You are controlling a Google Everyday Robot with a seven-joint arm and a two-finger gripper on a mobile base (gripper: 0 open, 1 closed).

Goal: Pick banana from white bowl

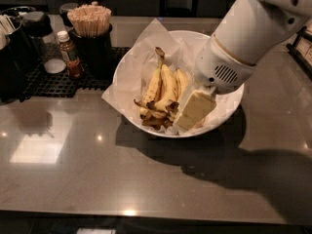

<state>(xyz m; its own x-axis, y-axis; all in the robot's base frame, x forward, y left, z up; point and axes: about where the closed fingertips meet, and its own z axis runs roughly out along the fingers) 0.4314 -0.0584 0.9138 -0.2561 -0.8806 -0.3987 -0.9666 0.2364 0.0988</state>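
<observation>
The white bowl [127, 67], lined with crinkled white paper, sits at the middle of the counter. Yellow bananas with brown blotches lie side by side in it. The banana [154, 85] on the left has a dark stem pointing toward the far rim. Two similar bananas [169, 87] lie right beside it, their blackened ends at the near rim. My gripper [194, 110] is down inside the bowl, at the right edge of the bananas and close against them. The white arm housing [243, 38] comes in from the upper right and hides the bowl's right part.
A dark cup of wooden sticks [90, 33] stands just left of the bowl on a black mat [48, 82]. A small sauce bottle [69, 55] and dark containers [17, 48] stand further left. A dark rack [302, 48] sits at the right edge.
</observation>
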